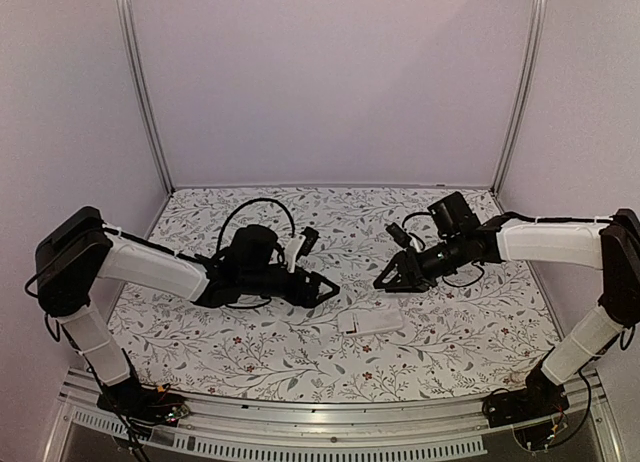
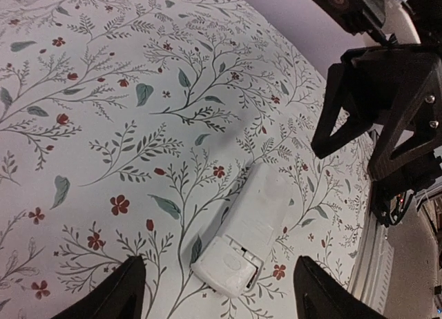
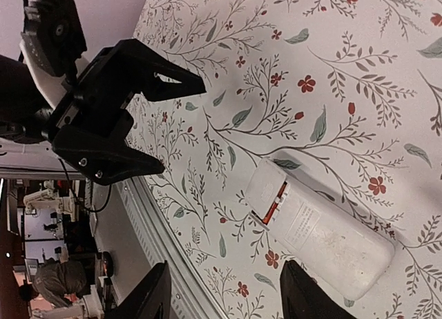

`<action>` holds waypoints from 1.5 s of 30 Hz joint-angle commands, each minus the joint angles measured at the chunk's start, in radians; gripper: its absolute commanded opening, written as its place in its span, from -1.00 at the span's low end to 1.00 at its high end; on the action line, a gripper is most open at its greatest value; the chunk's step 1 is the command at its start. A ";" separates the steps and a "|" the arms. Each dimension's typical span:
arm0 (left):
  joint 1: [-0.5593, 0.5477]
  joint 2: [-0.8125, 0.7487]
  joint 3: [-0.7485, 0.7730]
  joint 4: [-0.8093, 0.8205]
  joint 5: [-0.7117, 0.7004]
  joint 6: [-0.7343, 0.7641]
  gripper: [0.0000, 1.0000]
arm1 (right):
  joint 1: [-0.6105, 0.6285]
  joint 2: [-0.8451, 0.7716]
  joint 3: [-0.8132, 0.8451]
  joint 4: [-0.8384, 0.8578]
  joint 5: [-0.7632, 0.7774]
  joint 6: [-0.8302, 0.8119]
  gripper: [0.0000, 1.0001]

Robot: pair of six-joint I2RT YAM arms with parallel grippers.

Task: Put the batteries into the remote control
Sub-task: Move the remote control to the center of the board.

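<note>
The slim white-backed remote control (image 1: 370, 323) is lying face down on the floral-patterned bench (image 1: 250, 352), its cover sitting ajar and an orange battery (image 3: 277, 197) peeking out. Either side of the remote, the left gripper (image 1: 322, 287) and right gripper (image 1: 388, 280) are hovering released and empty. Closing is probably coming next: pinning the remote, sliding the cover home. Pale lilac walls are enclosing the bench.

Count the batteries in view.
1: an orange battery peeks from a gap in the white back of the remote control, which lies face down. Another may be hidden inside; none lie loose.
</note>
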 commanded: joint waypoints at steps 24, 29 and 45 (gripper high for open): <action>0.097 -0.013 -0.110 0.088 0.044 -0.369 0.61 | 0.267 0.077 0.170 -0.236 0.476 -0.834 0.97; 0.105 -0.007 -0.125 0.124 0.047 -0.376 0.60 | 0.314 0.135 0.220 -0.302 0.555 -0.923 0.98; 0.130 0.019 -0.202 0.309 0.084 -0.430 0.61 | 0.319 0.305 0.272 -0.302 0.637 -1.067 0.97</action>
